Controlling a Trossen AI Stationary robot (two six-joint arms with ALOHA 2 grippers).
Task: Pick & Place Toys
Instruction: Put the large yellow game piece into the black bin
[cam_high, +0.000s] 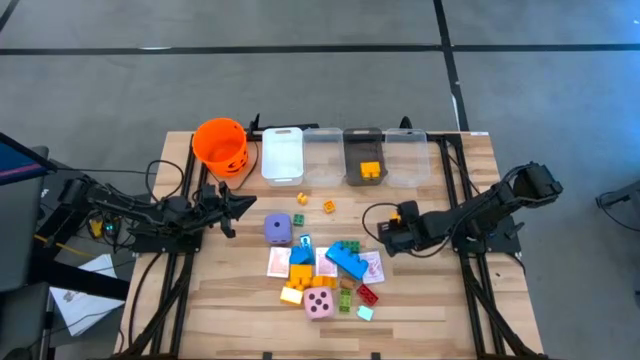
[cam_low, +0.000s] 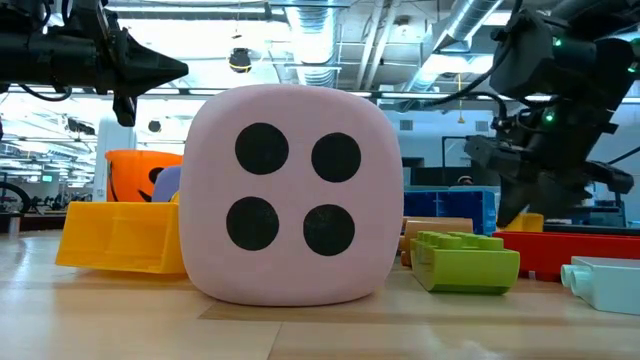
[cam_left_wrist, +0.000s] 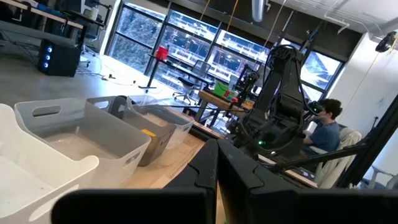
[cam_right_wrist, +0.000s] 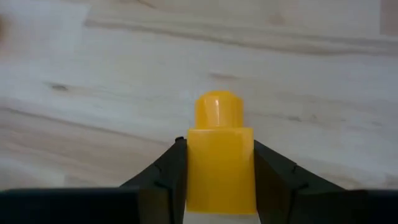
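The right gripper (cam_right_wrist: 217, 186) is clamped on a small yellow brick (cam_right_wrist: 219, 158), its fingers (cam_right_wrist: 163, 177) pressed against both sides of the brick just above the bare wood of the table (cam_right_wrist: 124, 74); in the high view this gripper (cam_high: 392, 236) sits right of the toy pile, near the table's middle. The left gripper (cam_high: 243, 205) hangs closed and empty over the left part of the table, just near of the orange bucket (cam_high: 220, 145). Along the far edge, right of the bucket, stand a white bin (cam_high: 282, 155), two clear bins and a dark grey bin holding a yellow brick (cam_high: 370, 171). The remaining toys lie in a cluster toward the near middle: a purple die (cam_high: 279, 229), a pink die (cam_high: 319, 304) with four dots facing the low camera, a blue brick (cam_high: 346, 262), a red brick (cam_high: 368, 294), a green brick (cam_high: 348, 246), a yellow brick (cam_high: 291, 295) and pink-backed cards (cam_high: 279, 262); a person (cam_left_wrist: 326, 124) sits in the room beyond the table.
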